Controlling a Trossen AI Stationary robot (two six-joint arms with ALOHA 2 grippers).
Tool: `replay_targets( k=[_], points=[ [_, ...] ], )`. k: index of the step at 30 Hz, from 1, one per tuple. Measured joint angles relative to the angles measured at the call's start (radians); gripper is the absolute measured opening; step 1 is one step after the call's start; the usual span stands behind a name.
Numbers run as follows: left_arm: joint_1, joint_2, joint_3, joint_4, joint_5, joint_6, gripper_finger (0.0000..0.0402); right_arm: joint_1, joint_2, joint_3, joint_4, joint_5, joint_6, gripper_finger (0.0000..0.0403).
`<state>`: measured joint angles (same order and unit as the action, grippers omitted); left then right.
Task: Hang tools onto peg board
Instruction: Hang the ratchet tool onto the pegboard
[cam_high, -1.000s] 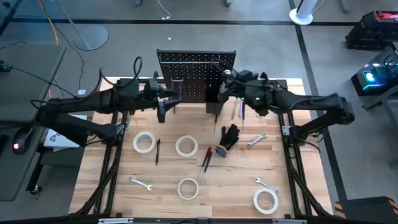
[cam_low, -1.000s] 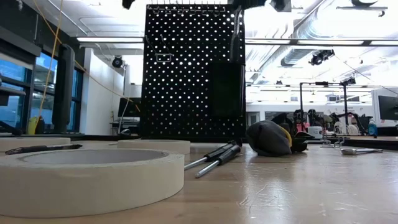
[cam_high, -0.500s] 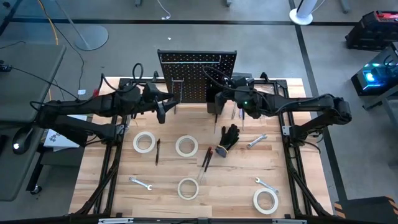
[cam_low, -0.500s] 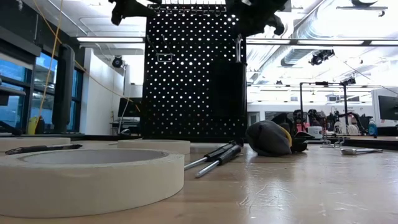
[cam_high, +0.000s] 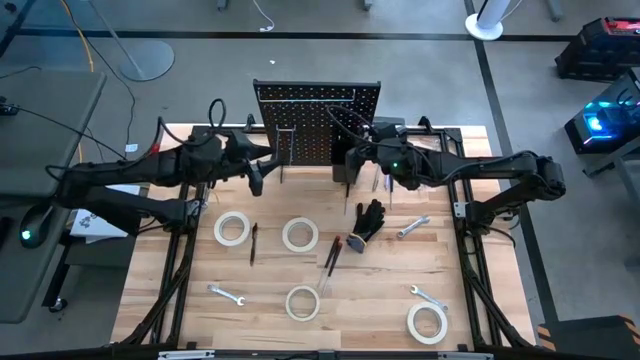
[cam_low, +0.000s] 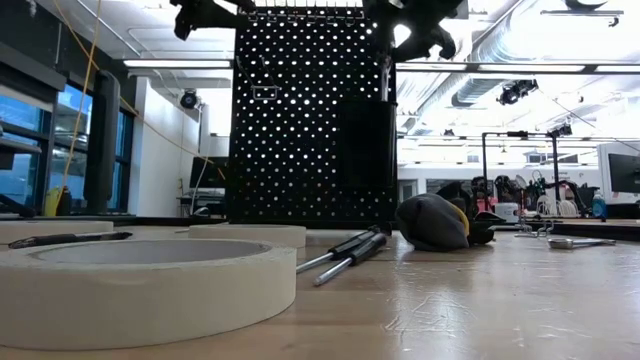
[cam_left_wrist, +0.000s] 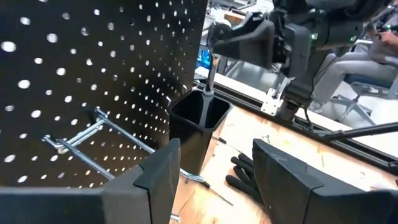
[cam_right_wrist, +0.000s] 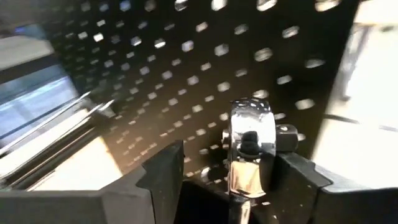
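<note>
Upright, the black peg board (cam_high: 315, 122) is dotted with holes.

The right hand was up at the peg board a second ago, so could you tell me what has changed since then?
The right hand has opened, releasing the ratchet, which now stands in the black bin on the peg board. The left hand shifted slightly left, open and empty. The tape rolls and glove lie unmoved.

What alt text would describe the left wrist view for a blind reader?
A metal rod stands upright in the small black bin on the peg board, with the right gripper at its top. Wire hooks jut nearby; the open left gripper frames the scene.
</note>
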<state>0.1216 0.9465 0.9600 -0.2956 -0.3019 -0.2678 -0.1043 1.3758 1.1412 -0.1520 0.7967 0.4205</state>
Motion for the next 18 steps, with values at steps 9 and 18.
replay_targets(
  k=[9,18],
  points=[
    [0.038,-0.037,0.0,-0.026,-0.002,0.009,0.0188,-0.006,0.0,0.0,-0.012,-0.127,0.063,0.0199],
    [0.044,-0.037,0.0,-0.095,0.0,0.007,0.0188,-0.055,-0.001,0.0,-0.225,-0.16,0.357,0.0199]
  ],
)
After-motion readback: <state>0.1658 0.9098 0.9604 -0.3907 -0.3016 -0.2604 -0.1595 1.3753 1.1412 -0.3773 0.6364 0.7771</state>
